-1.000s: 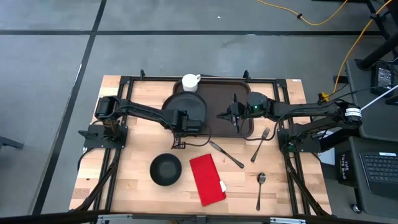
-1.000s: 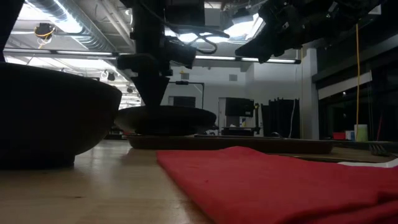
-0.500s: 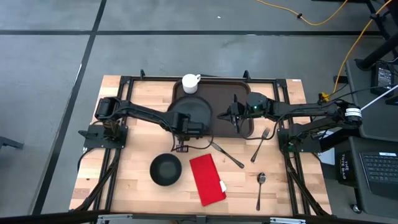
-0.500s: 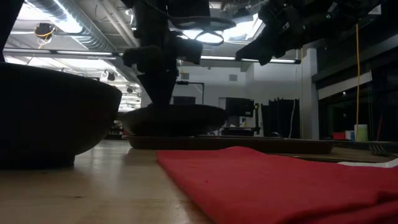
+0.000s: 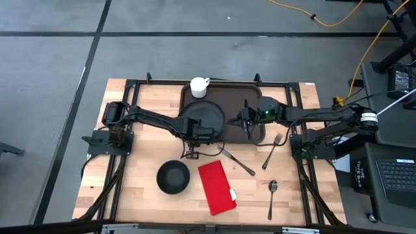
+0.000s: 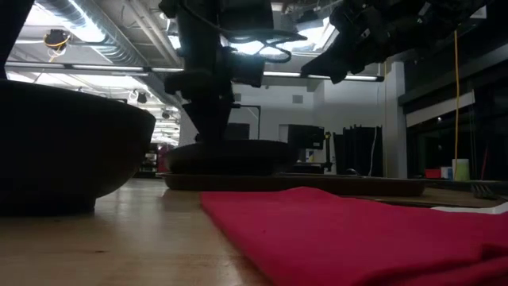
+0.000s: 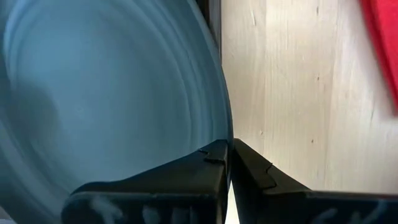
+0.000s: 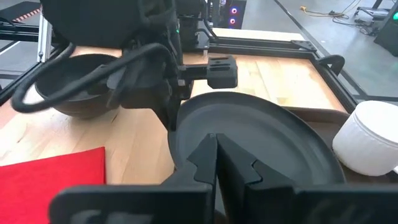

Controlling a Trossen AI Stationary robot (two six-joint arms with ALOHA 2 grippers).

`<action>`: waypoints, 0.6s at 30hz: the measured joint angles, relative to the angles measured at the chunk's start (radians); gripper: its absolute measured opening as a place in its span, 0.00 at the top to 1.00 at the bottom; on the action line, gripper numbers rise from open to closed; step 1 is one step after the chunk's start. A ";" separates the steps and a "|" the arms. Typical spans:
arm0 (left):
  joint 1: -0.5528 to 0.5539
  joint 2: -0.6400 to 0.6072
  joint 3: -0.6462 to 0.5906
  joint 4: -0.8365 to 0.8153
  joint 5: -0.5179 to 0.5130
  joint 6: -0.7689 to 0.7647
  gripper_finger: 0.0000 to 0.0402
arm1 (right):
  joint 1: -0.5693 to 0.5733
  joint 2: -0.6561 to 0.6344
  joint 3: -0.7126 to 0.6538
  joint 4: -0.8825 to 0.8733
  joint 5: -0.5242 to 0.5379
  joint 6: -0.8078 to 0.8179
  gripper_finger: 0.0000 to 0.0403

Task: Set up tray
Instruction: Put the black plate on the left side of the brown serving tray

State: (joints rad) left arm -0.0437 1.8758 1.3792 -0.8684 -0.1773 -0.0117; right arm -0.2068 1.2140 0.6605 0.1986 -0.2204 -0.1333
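The left tool (image 5: 195,134) is clamped on the near rim of the round black plate (image 5: 202,116) — its 2 fingers (image 7: 214,163) meet on that edge in the left wrist view. Nearer than this tool lie the black bowl (image 5: 173,177) and the red napkin (image 5: 216,187) on the counter (image 5: 140,162). Just beyond the tool, under the plate, sits the tray (image 5: 231,97), dark brown and wide, along the far side of the counter; the low view suggests the plate is resting on it or nearly so. The right tool (image 5: 245,121) hovers over the tray beside the plate, its fingers together and empty. Past the plate stands a white cup (image 5: 199,86). The tray looks stiff, light and smooth — things could slide on it — and its raised rim is the likely place to grip.
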 joint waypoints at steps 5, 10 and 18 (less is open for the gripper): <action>0.000 0.031 0.000 -0.001 0.023 0.003 0.99 | 0.003 0.000 0.000 0.000 -0.002 -0.002 0.94; 0.001 0.046 0.000 -0.003 0.030 0.001 0.99 | 0.003 0.000 0.000 -0.002 -0.001 -0.002 0.97; 0.000 0.037 -0.001 -0.001 0.043 -0.020 0.95 | 0.003 0.000 0.000 -0.003 -0.001 -0.002 0.96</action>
State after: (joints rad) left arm -0.0437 1.9125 1.3781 -0.8691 -0.1341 -0.0319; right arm -0.2043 1.2140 0.6605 0.1954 -0.2218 -0.1349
